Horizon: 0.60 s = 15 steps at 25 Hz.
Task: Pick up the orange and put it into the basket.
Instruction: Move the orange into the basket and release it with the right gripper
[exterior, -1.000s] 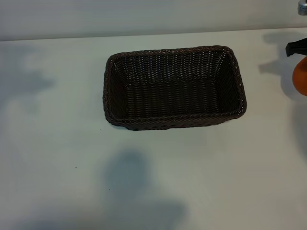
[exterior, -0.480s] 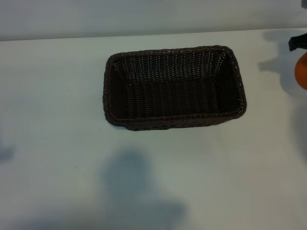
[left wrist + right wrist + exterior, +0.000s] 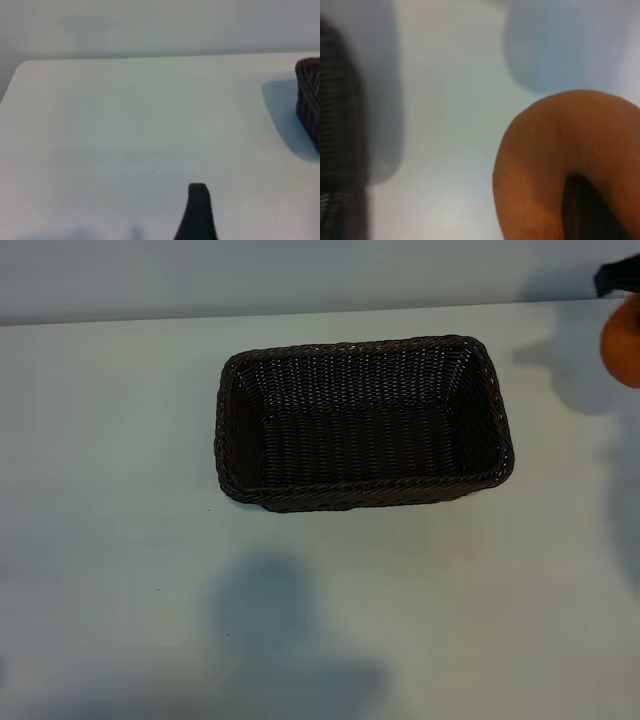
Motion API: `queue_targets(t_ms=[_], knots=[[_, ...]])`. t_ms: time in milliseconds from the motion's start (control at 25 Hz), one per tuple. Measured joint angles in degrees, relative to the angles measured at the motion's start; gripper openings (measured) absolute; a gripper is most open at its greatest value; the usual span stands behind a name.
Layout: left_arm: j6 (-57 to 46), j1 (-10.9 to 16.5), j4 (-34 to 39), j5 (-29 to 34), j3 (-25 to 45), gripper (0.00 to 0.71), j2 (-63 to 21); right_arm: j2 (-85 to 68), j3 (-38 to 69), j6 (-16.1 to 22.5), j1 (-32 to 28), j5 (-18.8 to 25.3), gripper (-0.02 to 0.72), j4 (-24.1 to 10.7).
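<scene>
Orange (image 3: 624, 342) higher than before, clamped in right gripper (image 3: 618, 300); left gripper (image 3: 198, 210) wide, moving. Risk: slip short of basket (image 3: 365, 490), rolling off table (image 3: 120, 440).

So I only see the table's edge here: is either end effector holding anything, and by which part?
The right end effector holds the orange, gripped by a thin part; one finger presses against its skin. The left holds nothing.
</scene>
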Motion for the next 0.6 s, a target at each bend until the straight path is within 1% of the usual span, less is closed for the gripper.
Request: queue_targets(t_ms=[200,360,600], knots=[[3.6,0.0,-0.5,3.1,0.1,0.594,-0.6,-1.1,-1.9,0.0,8.3,1.7,0.091,0.8],[4.5,0.0,-1.1,5.1,1.9,0.594,-0.8,-1.1,-2.2,0.0,14.8,1.9,0.091,0.9],[4.7,0.0,-3.7,5.2,6.4,0.583,-1.1,-1.1,-2.2,0.6,20.8,1.5,0.091,0.9]])
